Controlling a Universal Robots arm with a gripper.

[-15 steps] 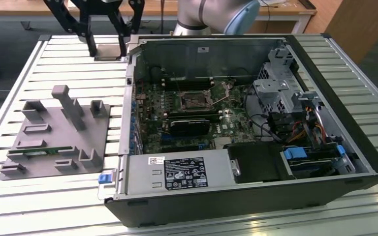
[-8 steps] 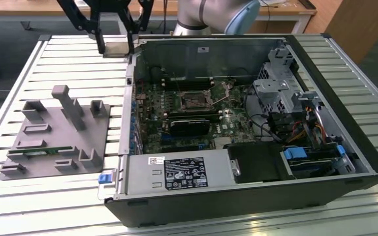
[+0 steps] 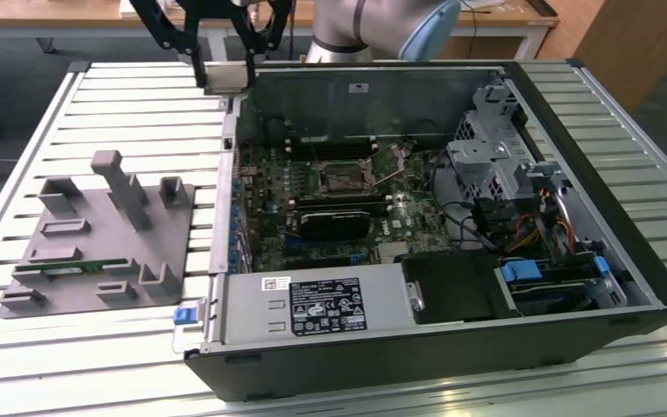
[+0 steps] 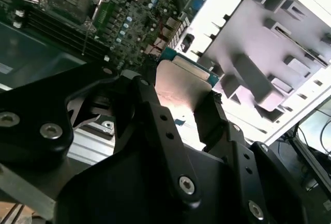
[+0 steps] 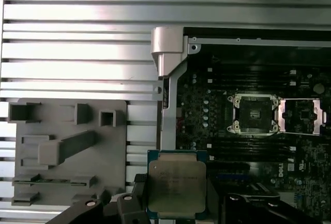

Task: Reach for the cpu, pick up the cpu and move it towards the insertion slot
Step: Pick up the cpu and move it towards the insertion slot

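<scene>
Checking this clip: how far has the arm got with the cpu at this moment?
Done: the cpu is off the grey holder tray and gripped in the claw, whose fingers press its edges. In hand: it hangs over the case's edge by the motherboard. Left: the insertion slot sits open and empty, with the cpu well short of it.

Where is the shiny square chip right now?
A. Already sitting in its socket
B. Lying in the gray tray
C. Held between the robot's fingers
C. In both wrist views the cpu sits pinched between the black fingers, up in the air near the computer case's edge, while the insertion slot on the board is open and bare.
</scene>
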